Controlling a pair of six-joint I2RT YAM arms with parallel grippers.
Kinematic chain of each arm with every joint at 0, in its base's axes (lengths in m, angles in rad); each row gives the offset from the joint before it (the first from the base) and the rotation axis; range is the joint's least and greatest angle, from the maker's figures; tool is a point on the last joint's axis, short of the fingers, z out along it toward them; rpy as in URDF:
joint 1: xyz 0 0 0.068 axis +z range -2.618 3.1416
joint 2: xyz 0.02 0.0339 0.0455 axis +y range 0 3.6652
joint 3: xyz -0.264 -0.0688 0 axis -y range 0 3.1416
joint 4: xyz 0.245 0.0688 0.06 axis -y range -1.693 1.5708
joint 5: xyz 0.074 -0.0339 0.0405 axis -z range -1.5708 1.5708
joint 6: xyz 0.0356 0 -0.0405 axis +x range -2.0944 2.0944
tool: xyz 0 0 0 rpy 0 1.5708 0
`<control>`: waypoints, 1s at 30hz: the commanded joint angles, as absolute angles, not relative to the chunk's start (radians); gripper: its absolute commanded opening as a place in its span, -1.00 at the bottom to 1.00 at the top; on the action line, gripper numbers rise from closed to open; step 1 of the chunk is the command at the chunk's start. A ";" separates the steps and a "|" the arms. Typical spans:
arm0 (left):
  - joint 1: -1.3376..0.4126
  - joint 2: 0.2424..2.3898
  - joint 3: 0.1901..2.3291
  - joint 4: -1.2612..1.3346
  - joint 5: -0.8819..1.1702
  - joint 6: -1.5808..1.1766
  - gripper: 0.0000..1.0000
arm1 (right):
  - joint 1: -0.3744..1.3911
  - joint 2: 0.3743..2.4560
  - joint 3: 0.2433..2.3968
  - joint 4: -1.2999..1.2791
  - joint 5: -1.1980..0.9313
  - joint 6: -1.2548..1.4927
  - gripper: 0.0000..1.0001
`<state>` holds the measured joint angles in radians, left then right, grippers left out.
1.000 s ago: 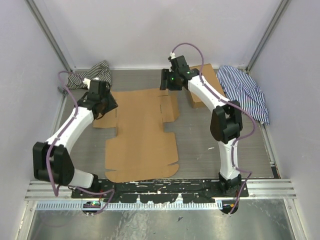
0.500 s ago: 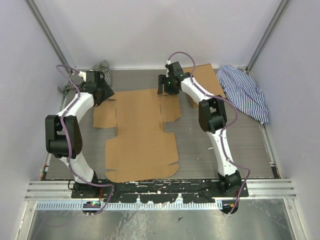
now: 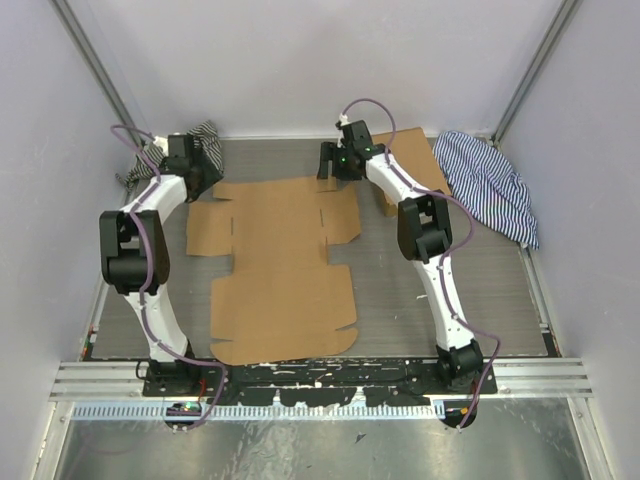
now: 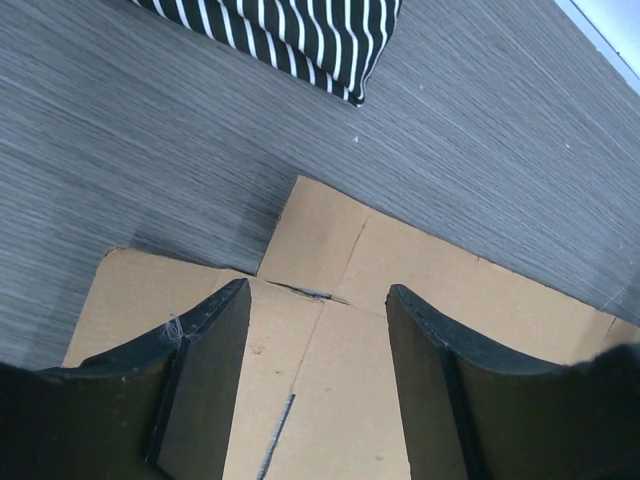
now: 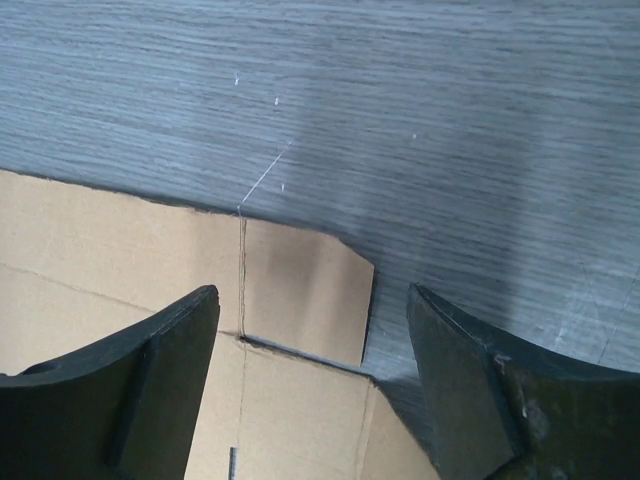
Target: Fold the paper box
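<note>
Both our left gripper [image 4: 315, 292] and right gripper [image 5: 310, 292] hover over far corners of the paper box [image 3: 285, 260], jaws spread wide, empty

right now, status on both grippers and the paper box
Left gripper open, right gripper open, both above far corners of the paper box. Box flat, unfolded. Nothing lying on it.
</note>
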<state>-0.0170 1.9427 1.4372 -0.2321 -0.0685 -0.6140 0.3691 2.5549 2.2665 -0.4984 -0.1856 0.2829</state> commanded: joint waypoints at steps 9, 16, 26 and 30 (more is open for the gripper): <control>-0.002 2.032 1.466 -0.148 0.009 -0.616 0.25 | 0.367 2.570 2.299 -0.436 -0.271 0.279 0.60; 0.009 2.045 1.459 -0.121 0.031 -0.625 0.24 | 0.368 2.549 2.260 -0.405 -0.308 0.302 0.59; 0.014 2.073 1.468 -0.129 0.037 -0.631 0.19 | 0.368 2.532 2.244 -0.419 -0.277 0.316 0.57; 0.023 2.059 1.463 -0.138 -0.004 -0.615 0.18 | 0.367 2.530 2.239 -0.427 -0.254 0.316 0.57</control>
<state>0.0086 2.0590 1.4399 -0.1406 0.0326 -0.6300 0.3653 2.5759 2.2543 -0.4137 -0.2825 0.3046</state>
